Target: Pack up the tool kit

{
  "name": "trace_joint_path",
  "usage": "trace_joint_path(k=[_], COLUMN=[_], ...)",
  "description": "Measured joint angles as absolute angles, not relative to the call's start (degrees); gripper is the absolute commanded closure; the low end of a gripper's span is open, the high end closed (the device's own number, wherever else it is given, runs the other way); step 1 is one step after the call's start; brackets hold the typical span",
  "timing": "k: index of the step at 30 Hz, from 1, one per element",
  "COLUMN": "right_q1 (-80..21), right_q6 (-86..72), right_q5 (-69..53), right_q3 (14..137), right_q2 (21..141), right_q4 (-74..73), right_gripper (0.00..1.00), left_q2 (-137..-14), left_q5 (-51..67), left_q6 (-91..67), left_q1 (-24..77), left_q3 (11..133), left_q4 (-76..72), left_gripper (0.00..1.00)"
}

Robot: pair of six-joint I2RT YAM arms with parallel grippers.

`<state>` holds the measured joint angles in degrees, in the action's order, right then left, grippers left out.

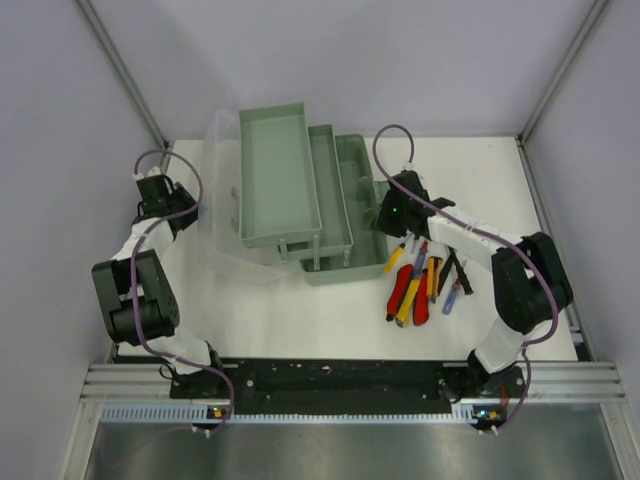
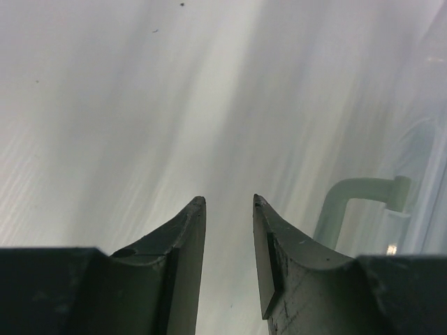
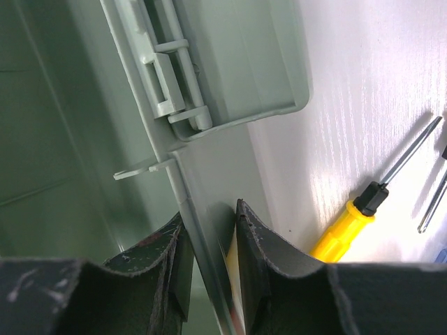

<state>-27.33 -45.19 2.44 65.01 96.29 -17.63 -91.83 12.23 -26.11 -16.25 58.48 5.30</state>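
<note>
The grey-green toolbox (image 1: 300,195) stands open at the table's middle, its tiered trays stepped out to the left. My right gripper (image 1: 385,215) is at the box's right side. In the right wrist view it (image 3: 209,213) straddles the toolbox wall (image 3: 202,167), part open, with one finger inside and one outside. A yellow-handled screwdriver (image 3: 347,227) lies just right of that wall. Several loose tools (image 1: 420,285) with red, yellow and blue handles lie right of the box. My left gripper (image 1: 195,208) is left of the box; its jaws (image 2: 229,202) stand open and hold nothing.
A translucent plastic sheet or lid (image 1: 222,150) lies under and left of the toolbox; it shows at the right of the left wrist view, with a pale bracket-like handle (image 2: 349,199). Grey walls enclose the table on three sides.
</note>
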Motion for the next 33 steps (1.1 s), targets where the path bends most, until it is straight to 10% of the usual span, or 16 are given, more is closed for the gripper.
trace_joint_path(k=[28,33], right_q1=[-27.14,-27.11], right_q6=[-45.82,-43.29], right_q5=[0.36,0.75], right_q3=[66.08,70.04], right_q2=[97.27,97.27], right_q4=[-17.91,-21.41], right_gripper=[0.7,0.66], left_q2=[-93.62,-93.49], left_q5=[-5.61,-10.17], left_q6=[-30.37,-31.38], left_q1=[-15.97,-15.97], left_q3=[60.77,67.2], left_q4=[11.79,18.44], left_gripper=[0.71,0.56])
